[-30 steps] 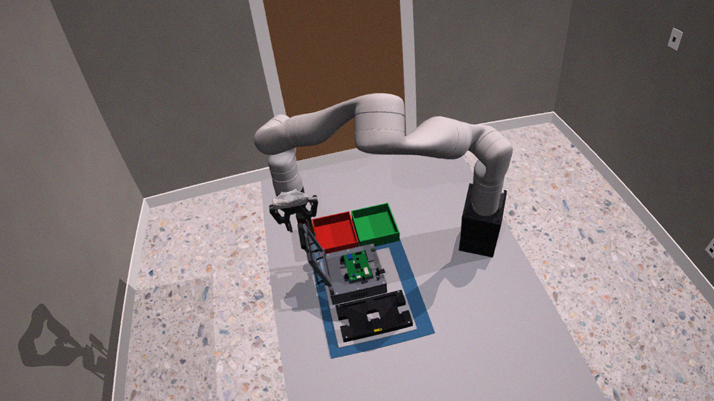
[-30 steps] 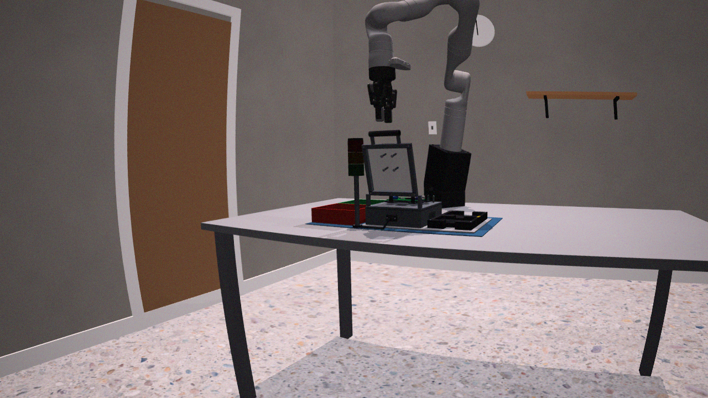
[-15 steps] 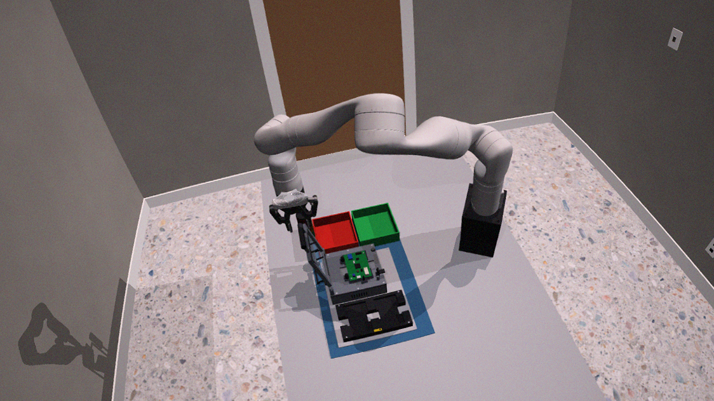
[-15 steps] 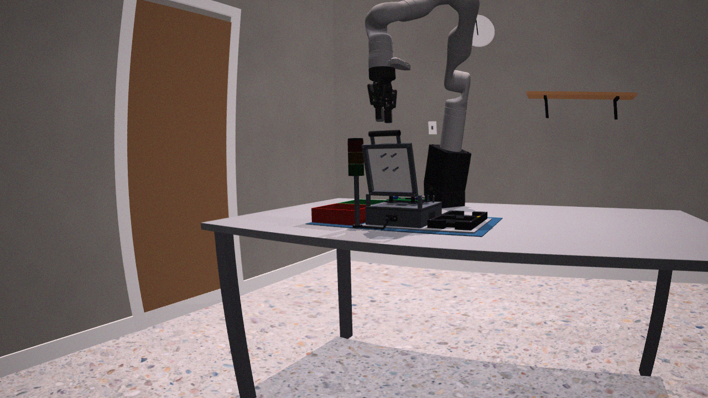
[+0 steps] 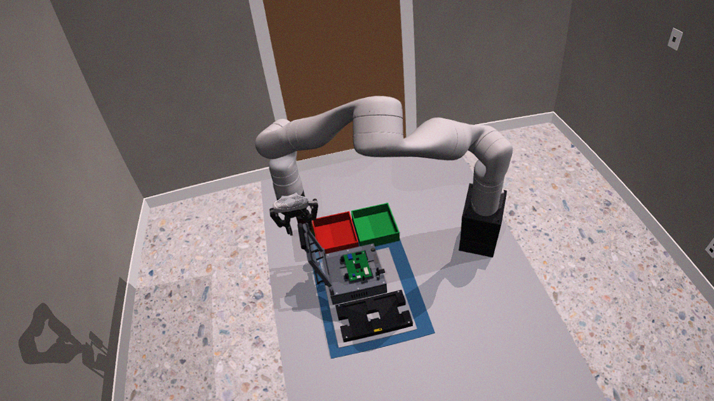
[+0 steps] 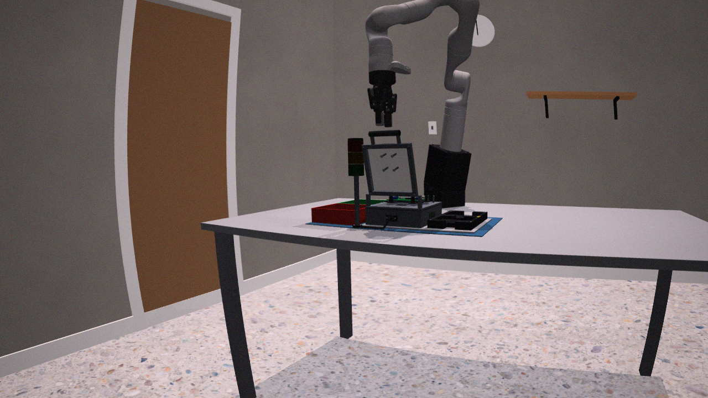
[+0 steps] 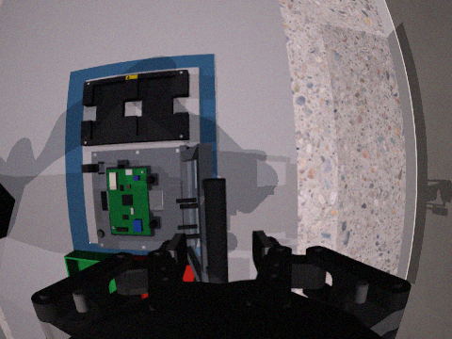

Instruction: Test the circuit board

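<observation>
Your worktop (image 6: pixel 544 232) carries everything, well below the gripper. On it lies the blue mat (image 5: pixel 421 314), spreading out beneath the gripper and away toward the arm's side. The arm's black pedestal (image 5: pixel 482 234) stands far off to one side of the gripper, past both bins.

The tester (image 5: pixel 355 290) sits on the mat below the gripper and offset from it. Its lid (image 6: pixel 388 168) stands open and nearly upright, and the lid's black handle (image 6: pixel 384 133) is the part closest to the gripper, just beneath the fingertips with a clear gap between them. In the wrist view that handle (image 7: pixel 215 226) rises as a dark bar between the two fingers.

The black tray (image 5: pixel 375 320) lies beyond the tester, farther from the gripper. The red bin (image 5: pixel 334 230) sits below and just beside the gripper; the green bin (image 5: pixel 374 224) is next to it, one step farther away. The signal tower (image 6: pixel 355 157) stands beside the lid, lower than the gripper, with none of its lamps visibly lit.

The circuit board (image 5: pixel 356 265) lies flat in the tester's bed, component side up, below the gripper and to the far side of the upright lid. Its white connector (image 7: pixel 112 180) is at the end toward the tray.

Your gripper (image 6: pixel 383 114) hangs pointing down, fingers half spread, nothing between them.
</observation>
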`<state>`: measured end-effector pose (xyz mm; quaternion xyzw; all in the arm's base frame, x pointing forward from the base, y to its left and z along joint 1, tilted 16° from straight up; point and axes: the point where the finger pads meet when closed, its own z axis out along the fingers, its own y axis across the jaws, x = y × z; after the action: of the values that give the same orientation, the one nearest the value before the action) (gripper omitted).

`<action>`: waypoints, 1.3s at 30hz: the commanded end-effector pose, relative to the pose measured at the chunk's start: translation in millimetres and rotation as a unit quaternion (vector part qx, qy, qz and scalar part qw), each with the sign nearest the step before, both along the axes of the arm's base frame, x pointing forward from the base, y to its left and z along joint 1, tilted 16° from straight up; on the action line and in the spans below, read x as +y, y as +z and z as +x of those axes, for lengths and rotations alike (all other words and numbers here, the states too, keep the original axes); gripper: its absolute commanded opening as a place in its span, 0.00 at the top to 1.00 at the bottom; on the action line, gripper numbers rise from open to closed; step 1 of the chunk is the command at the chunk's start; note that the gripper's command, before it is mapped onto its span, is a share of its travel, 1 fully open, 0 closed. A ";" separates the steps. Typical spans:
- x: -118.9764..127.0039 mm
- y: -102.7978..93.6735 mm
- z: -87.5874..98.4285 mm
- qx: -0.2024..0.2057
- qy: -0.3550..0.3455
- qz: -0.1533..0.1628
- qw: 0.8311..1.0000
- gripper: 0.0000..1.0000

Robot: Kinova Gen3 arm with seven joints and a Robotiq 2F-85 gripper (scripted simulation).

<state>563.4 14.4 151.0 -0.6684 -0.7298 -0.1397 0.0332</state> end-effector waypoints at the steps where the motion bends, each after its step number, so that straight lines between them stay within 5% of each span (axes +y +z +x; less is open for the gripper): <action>1: 0.4 -6.3 -0.7 0.003 0.000 -0.001 1.000 0.50; 12: 5.7 -27.0 2.4 0.003 0.000 -0.001 1.000 0.50; 33: 6.0 -28.1 2.6 0.003 0.000 -0.001 1.000 0.50; 34: 6.0 -28.1 2.6 0.003 0.000 -0.001 1.000 1.00; 39: 6.0 -28.1 2.6 0.003 0.000 -0.001 1.000 1.00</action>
<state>565.5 20.8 121.9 -0.6691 -0.7297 -0.1363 0.0356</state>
